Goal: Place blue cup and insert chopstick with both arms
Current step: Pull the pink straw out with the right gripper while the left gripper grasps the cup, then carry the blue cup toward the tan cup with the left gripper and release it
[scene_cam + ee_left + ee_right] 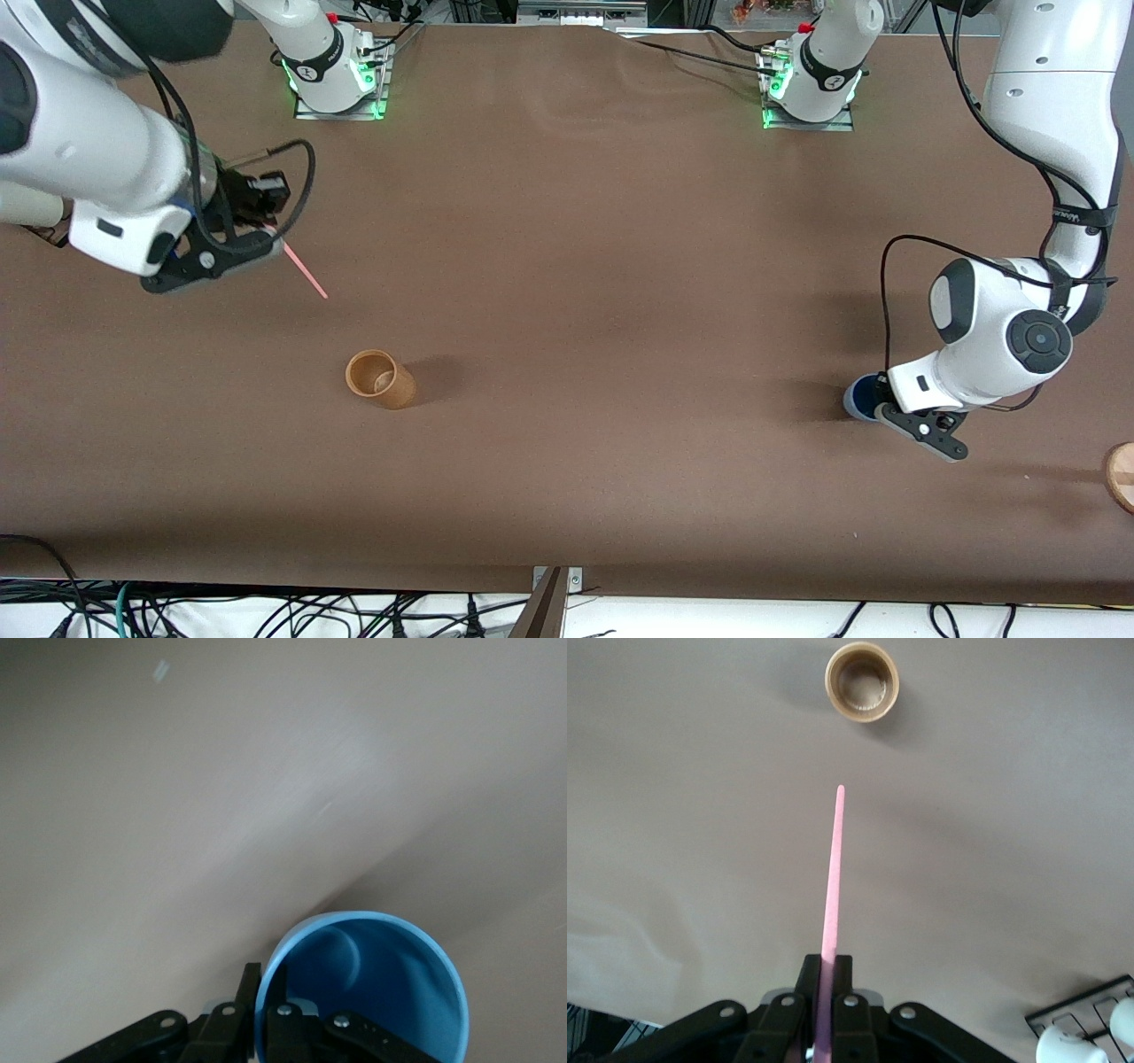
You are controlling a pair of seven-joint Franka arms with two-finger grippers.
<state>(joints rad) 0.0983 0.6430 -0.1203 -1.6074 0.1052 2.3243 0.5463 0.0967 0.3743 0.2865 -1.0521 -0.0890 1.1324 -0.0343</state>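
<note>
Two white robot arms work over a brown table [567,221]. The left gripper [266,1014] sits low at the left arm's end of the table, its fingers pinched on the wall of the blue cup [372,983], one finger inside the rim and one outside. In the front view only a sliver of the blue cup [858,396] shows beside the arm. The right gripper [828,979] hangs above the table at the right arm's end, closed tight on one end of the pink chopstick [831,904], which slants outward and down. A tan cup [379,379] stands alone, nearer the front camera. A round wooden piece [1122,474] shows at the table's edge.
</note>
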